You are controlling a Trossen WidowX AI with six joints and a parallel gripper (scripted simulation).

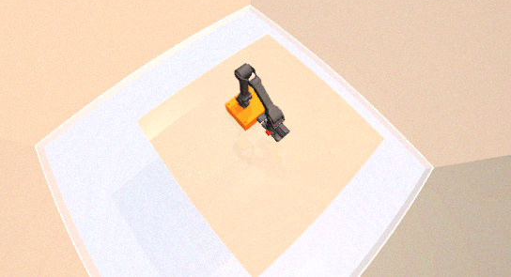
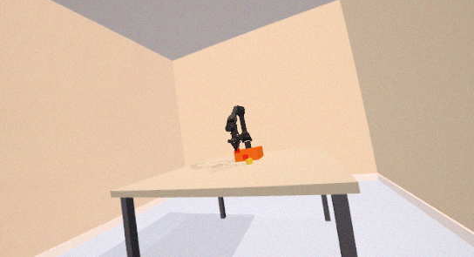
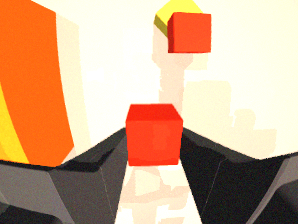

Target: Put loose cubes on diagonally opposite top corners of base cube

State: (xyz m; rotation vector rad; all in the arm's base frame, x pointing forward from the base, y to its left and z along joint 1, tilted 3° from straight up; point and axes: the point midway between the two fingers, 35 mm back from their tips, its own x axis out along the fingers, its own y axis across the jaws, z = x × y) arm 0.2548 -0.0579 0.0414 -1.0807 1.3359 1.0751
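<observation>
My gripper (image 2: 236, 148) (image 3: 152, 132) is shut on a red cube (image 1: 268, 132) (image 2: 237, 151) (image 3: 153, 142) and holds it above the table, about level in the wrist view. A second red cube (image 2: 245, 157) (image 3: 191, 33) rests on the yellow base cube (image 2: 249, 161) (image 3: 177, 6), over one top corner and jutting past it. In the wrist view this pair is beyond the held cube, at the top, and the yellow cube is partly covered and cut off by the frame edge. In the top view the arm hides the pair.
The orange block (image 1: 244, 117) (image 2: 254, 153) (image 3: 35, 75) under the arm's foot stands close beside the gripper, at the left in the wrist view. The tan table (image 1: 263, 201) (image 2: 226, 179) carries everything. Shadows of the arm fall near the cubes.
</observation>
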